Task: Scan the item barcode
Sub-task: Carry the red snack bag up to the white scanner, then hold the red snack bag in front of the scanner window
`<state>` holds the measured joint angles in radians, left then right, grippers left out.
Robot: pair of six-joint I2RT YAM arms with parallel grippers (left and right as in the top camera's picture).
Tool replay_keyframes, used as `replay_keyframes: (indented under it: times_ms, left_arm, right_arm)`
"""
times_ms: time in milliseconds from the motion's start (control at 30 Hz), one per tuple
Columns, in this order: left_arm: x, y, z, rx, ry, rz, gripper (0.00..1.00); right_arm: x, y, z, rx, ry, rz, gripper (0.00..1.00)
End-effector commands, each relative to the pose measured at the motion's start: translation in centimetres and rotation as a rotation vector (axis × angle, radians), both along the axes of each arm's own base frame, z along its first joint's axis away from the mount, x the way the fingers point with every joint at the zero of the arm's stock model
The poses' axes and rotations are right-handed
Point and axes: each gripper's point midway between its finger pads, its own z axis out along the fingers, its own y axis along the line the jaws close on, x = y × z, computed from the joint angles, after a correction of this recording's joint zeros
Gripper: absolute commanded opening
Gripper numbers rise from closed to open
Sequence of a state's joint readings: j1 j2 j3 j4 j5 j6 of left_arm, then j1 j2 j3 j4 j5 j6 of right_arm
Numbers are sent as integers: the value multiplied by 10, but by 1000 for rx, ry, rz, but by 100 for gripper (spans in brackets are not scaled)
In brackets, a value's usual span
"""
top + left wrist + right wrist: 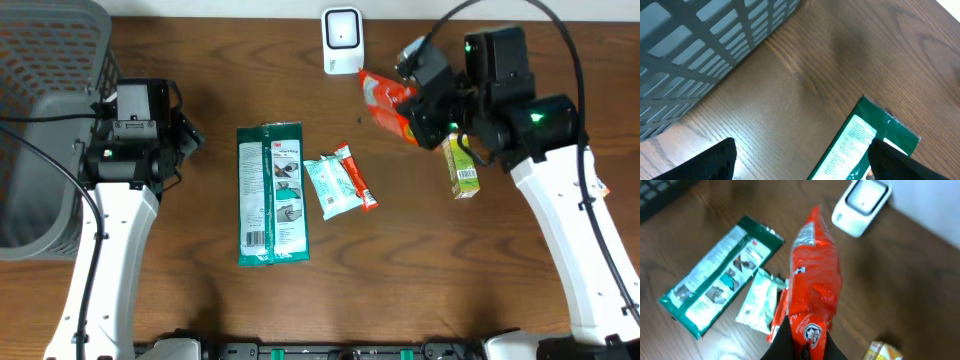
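right gripper (802, 342): clenched, gripping the bottom end of the red snack bag (815, 290)
right wrist view only: showing the fingers pinching the bag; in the overhead view the arm is hiding that grip
left gripper (799, 165): jaws standing wide, holding nothing
left wrist view only: showing both dark fingertips apart over bare table (805, 65), with the corner of the green pack (860, 137) between them and the basket (690, 60) wall close by
overhead view only: showing the whole layout, both arms and the basket at the far left edge
bag location: sitting in the right gripper, near the white scanner (342, 40), on its lower right in the overhead view
bag axis: running diagonally in the overhead view, free end pointing up-left toward the scanner, gripped end pointing back at the right arm
counts: one red snack bag, one scanner, one green pack, one white-teal pouch (330, 186), one thin red stick pack (357, 178), one yellow-green box (461, 168), one basket
loose items: pack, pouch and stick lying mid-table, box lying under the right arm
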<state>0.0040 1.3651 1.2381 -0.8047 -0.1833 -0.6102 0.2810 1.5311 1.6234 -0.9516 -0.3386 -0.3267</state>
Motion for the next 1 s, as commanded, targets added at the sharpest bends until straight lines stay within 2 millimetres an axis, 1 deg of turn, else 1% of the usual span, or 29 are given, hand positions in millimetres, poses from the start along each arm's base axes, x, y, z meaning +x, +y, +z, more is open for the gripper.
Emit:
replay_keyframes:
  times_ms: [0, 167, 300, 367, 400, 433, 467, 600, 767, 900, 967]
  left_arm:
    - [2, 3, 12, 4, -35, 19, 85]
    - [2, 3, 12, 4, -35, 19, 85]
    - [2, 3, 12, 4, -34, 19, 85]
    - [2, 3, 12, 4, -35, 19, 85]
    - [2, 3, 12, 4, -34, 19, 85]
    - [2, 3, 12, 4, -35, 19, 85]
    - [2, 3, 12, 4, -35, 19, 85]
    - [2, 3, 12, 4, -35, 19, 85]
    - [2, 3, 12, 4, -35, 19, 85]
    - [2, 3, 12, 4, -35, 19, 85]
    - [2, 3, 12, 4, -35, 19, 85]
  right_arm:
    - [7, 8, 37, -1, -74, 19, 1]
    - [21, 13, 52, -7, -55, 21, 1]
    - [41, 20, 52, -46, -40, 11, 1]
    - [51, 26, 47, -79, -45, 18, 1]
    - [61, 30, 42, -112, -57, 20, 1]
    - [65, 32, 40, -124, -64, 21, 1]
    - [82, 38, 32, -170, -98, 0, 1]
    - [117, 44, 12, -280, -177, -46, 1]
    - [154, 51, -15, -411, -264, -65, 1]
    - [184, 56, -28, -465, -346, -96, 1]
    - [198, 59, -29, -486, -398, -106, 1]
